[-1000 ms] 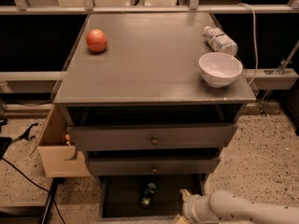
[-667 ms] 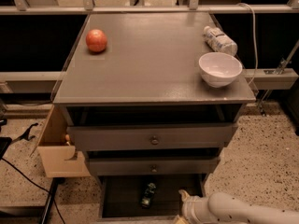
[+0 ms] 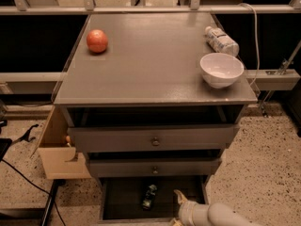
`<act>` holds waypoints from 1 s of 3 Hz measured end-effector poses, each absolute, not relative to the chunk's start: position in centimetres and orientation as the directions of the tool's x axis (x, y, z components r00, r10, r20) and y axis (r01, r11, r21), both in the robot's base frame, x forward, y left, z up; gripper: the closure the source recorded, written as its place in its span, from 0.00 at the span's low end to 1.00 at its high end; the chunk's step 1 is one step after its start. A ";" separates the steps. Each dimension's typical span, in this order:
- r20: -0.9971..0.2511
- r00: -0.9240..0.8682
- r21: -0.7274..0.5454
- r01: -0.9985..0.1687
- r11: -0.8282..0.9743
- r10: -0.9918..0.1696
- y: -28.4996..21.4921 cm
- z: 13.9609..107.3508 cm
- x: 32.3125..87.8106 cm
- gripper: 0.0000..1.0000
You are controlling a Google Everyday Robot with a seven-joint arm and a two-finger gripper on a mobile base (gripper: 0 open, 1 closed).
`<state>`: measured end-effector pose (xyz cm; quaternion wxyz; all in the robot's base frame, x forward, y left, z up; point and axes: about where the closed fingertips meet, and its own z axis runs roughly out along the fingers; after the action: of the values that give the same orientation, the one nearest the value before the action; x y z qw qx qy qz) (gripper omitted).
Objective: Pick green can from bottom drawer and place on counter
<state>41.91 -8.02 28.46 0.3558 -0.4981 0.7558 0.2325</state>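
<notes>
Reaching step: the hand [image 3: 181, 199], fully open, is right of the shiny green metal can [image 3: 149, 196] in the grey bottom drawer [image 3: 117, 204]; next it should move left.

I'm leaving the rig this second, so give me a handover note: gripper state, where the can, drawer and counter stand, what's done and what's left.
Gripper: low at the front right of the bottom drawer, just right of the green can, apart from it.
Green can: inside the open bottom drawer, near its middle.
Counter: holds a fruit, bottle and white bowl; no can.
Done: drawer open, gripper at it.
Left: grasp can, lift, set on counter.
</notes>
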 end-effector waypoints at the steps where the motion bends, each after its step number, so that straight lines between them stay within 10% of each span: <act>1: -0.772 -0.247 -0.009 -0.918 0.398 -0.586 -7.9 28.2 41.9 0.00; 3: -0.799 -0.194 -0.069 -0.911 0.407 -0.569 -7.0 26.9 42.7 0.00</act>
<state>42.69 -6.99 26.88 0.3923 -0.4990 0.7414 0.2177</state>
